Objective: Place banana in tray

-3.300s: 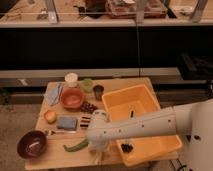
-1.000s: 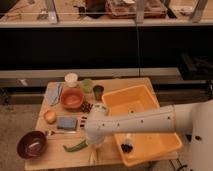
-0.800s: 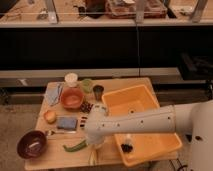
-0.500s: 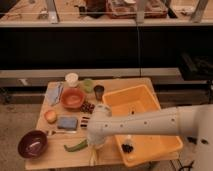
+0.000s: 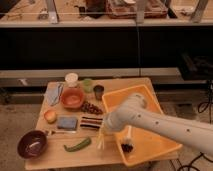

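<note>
banana [image 5: 100,139]: slim, pale yellow, slight curve, standing near upright at the front of the table [image 5: 50,157], just left of the tray's front left corner. lower tip at or close to the tabletop, can't tell if touching. top end runs up into the gripper [image 5: 103,127]. banana is outside the tray.

tray [image 5: 165,142]: big orange-yellow bin w/ raised sides, right half of the table, front right corner hanging toward the table edge. small dark item [image 5: 127,147] lies inside near the front wall, too small to identify.

arm [image 5: 160,125]: white, enters from lower right, crosses low over the tray, wrist bends down at the tray's left rim. gripper sits at that rim, above the table front, fingers closed down tight on the upper end of the banana.

rest of table, front to back:
- green vegetable [image 5: 77,145], curved, lying flat just left of the banana, apart from it.
- dark maroon bowl [image 5: 33,144] at front left corner.
- fork [image 5: 61,132] behind the vegetable.
- blue-grey sponge [image 5: 67,122], dark strips [image 5: 91,123] beside it.
- round yellow-red fruit [image 5: 50,115] at left.
- dark berry cluster [image 5: 91,107] mid table.
- orange bowl [image 5: 73,97]; blue cloth [image 5: 54,93] to its left.
- back row: white cup [image 5: 72,78], green cup [image 5: 87,84], dark cup [image 5: 99,91].
</note>
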